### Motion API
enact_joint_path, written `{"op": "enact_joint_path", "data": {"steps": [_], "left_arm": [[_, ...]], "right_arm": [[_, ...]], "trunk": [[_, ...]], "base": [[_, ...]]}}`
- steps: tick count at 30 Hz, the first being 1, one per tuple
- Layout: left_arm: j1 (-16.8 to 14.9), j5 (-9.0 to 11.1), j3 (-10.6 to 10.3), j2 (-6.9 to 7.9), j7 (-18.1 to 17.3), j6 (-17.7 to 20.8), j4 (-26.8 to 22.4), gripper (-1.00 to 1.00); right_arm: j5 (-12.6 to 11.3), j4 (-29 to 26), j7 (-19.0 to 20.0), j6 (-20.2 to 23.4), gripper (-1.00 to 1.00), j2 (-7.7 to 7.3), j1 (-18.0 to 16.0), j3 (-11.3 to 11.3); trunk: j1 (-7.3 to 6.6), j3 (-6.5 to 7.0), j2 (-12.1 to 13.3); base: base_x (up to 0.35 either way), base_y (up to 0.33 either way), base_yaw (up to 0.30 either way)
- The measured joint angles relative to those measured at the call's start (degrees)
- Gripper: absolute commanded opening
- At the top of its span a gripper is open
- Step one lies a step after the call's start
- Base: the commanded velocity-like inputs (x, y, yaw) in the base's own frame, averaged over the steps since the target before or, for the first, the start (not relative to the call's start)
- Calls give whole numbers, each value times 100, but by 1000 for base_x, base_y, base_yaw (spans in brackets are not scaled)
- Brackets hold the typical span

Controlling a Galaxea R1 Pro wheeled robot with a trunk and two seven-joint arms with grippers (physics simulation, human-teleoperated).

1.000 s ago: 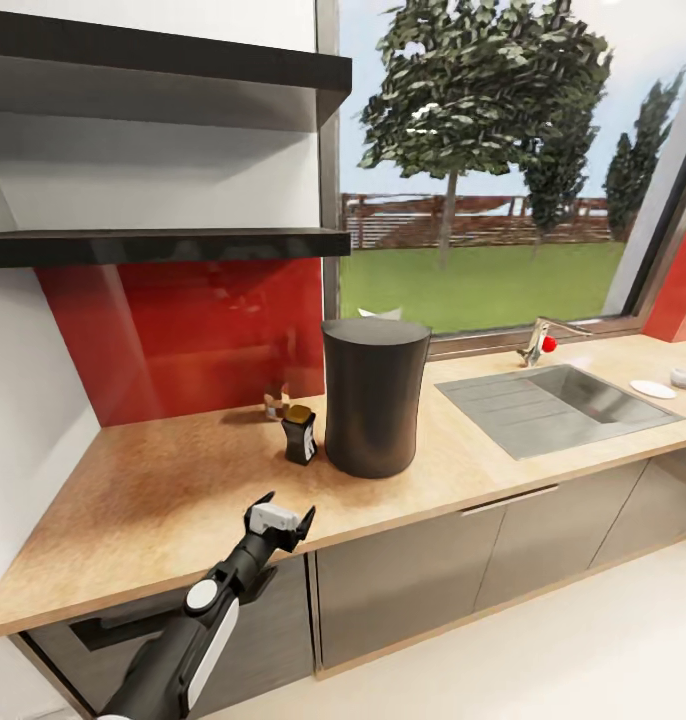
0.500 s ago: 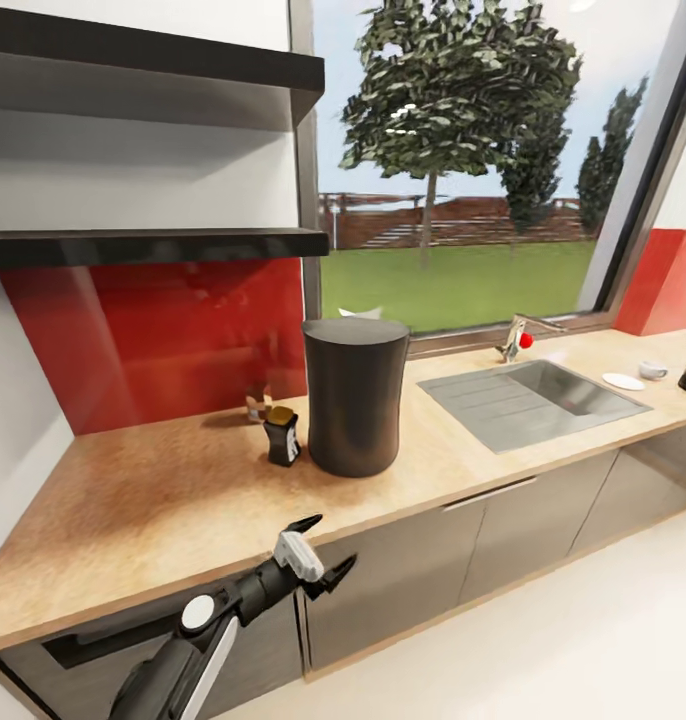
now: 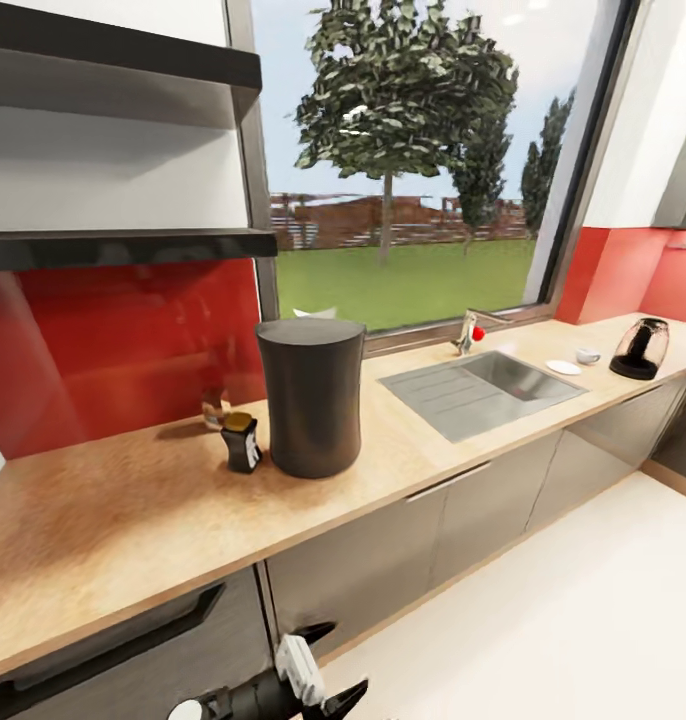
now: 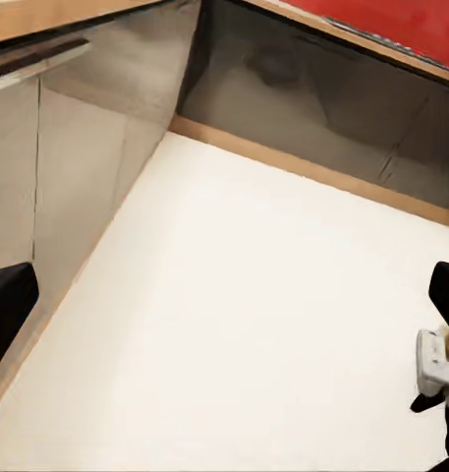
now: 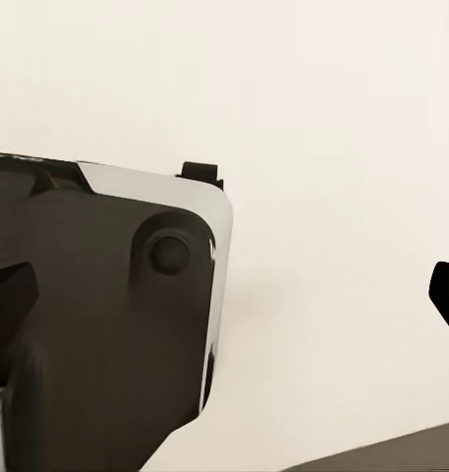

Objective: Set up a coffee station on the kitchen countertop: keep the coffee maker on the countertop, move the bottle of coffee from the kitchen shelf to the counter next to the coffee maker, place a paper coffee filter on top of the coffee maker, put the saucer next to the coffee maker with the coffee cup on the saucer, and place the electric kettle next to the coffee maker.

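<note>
The coffee maker (image 3: pixel 311 395) stands on the kitchen countertop (image 3: pixel 113 520). The bottle of coffee (image 3: pixel 242 441) sits on the counter close against the maker's left side. Far right on the counter, past the sink (image 3: pixel 483 385), the saucer (image 3: pixel 563 367) lies with the coffee cup (image 3: pixel 587 355) beside it, and the electric kettle (image 3: pixel 640 348) stands a little further on. The kitchen shelf (image 3: pixel 133 245) is bare. My left gripper (image 3: pixel 335 660) hangs open below the counter edge, in front of the cabinets. The left wrist view has the left gripper (image 4: pixel 224 305) over white floor. My right gripper (image 5: pixel 224 295) is open, holding nothing.
A small whitish shape (image 3: pixel 318 313) peeks out behind the coffee maker's top. A tap (image 3: pixel 469 330) stands behind the sink. Grey cabinet fronts (image 3: pixel 403 550) run under the counter, with white floor (image 3: pixel 583 620) before them. My dark base (image 5: pixel 96 315) shows in the right wrist view.
The head view has swung right, bringing the kettle into sight. My left arm has dropped from counter height to below the counter edge, still open.
</note>
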Motion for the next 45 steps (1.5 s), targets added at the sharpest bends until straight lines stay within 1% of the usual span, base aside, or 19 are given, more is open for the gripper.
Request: {"op": "enact_joint_path", "data": {"steps": [1, 5, 8, 9, 12, 14, 15, 17, 18, 20, 21, 23, 24, 26, 29, 33, 36, 42, 45], "left_arm": [[47, 0, 4, 1, 4, -3, 95, 100], [229, -47, 50, 32, 200, -27, 954, 100], [262, -71, 81, 171, 620, -45, 1688, 100], [264, -69, 92, 197, 718, -46, 1842, 100], [274, -77, 105, 281, 1221, -45, 2483, 100], [280, -84, 116, 328, 1637, -37, 2948, 100], [280, -80, 121, 339, 1765, -35, 3079, 100], [266, -81, 121, 392, 2347, -25, 3564, 100], [261, -78, 119, 404, 2513, -24, 3685, 100], [255, -79, 105, 432, 3155, -24, 4088, 100], [255, -75, 99, 436, 3319, -26, 4184, 100], [260, -69, 98, 444, 3911, -24, 4539, 100], [261, -67, 101, 444, 4058, -24, 4632, 100], [264, -54, 102, 438, 4557, -5, 4968, 100], [266, -45, 117, 432, 4985, 13, 5274, 100], [282, -37, 127, 433, 5242, 15, 5638, 100], [290, -36, 125, 433, 5291, 9, 5815, 100], [316, -35, 125, 440, 5374, 17, 5987, 100], [323, -35, 124, 438, 5533, 26, 6019, 100]], "right_arm": [[0, 1, 0, -1, 100, 0, 0, 0], [0, 2, 0, -1, 100, 9, 0, 0], [0, 3, 0, -1, 100, 21, 0, 0], [0, 3, 0, 0, 100, 22, 0, 0], [0, 3, 1, 1, 100, 25, 0, 0], [0, 6, 1, 1, 100, 25, 0, 0], [0, 7, 2, 2, 100, 27, 0, 0], [0, 11, 7, 2, 100, 32, 0, 2], [0, 13, 7, 2, 100, 32, 0, 3], [0, 17, 8, 2, 100, 43, 0, 6], [0, 18, 9, 2, 100, 47, 0, 7], [0, 15, 9, 2, 100, 55, 0, 4], [0, 14, 9, 2, 100, 56, 0, 3], [-5, 13, 9, 2, 100, 59, 0, 1], [-7, 12, 11, 2, 100, 61, 0, 0], [-10, 10, 17, 2, 100, 61, 0, -14], [-66, 11, 18, 5, 100, 61, 0, -70], [-342, -4, 27, 15, 100, 46, 1, -484], [-384, -12, 19, 12, 100, 23, 1, -572]], "trunk": [[0, 1, 0], [0, 0, 0], [0, 0, 0], [0, 1, 0], [0, 1, 0], [0, 0, 0], [0, 1, 0], [0, 0, 0], [0, 1, 0], [0, 0, 0], [0, 1, 0], [0, 0, 0], [0, 1, 0], [0, 0, 0], [0, 1, 0], [0, 0, 0], [0, 1, 0], [0, 1, 0], [0, 1, 0]], "base": [[0, 0, -267], [0, 0, -267], [0, 0, -267], [0, 0, -267], [0, 0, -267], [0, 0, -267], [0, 0, -264], [0, 0, -257], [0, 0, -252], [0, 0, -250], [0, 0, -250], [0, 0, -254], [0, 0, -257], [0, 0, -261], [0, 0, -265], [0, 0, -269], [0, 0, -270], [0, 0, -271], [0, 0, -271]]}}
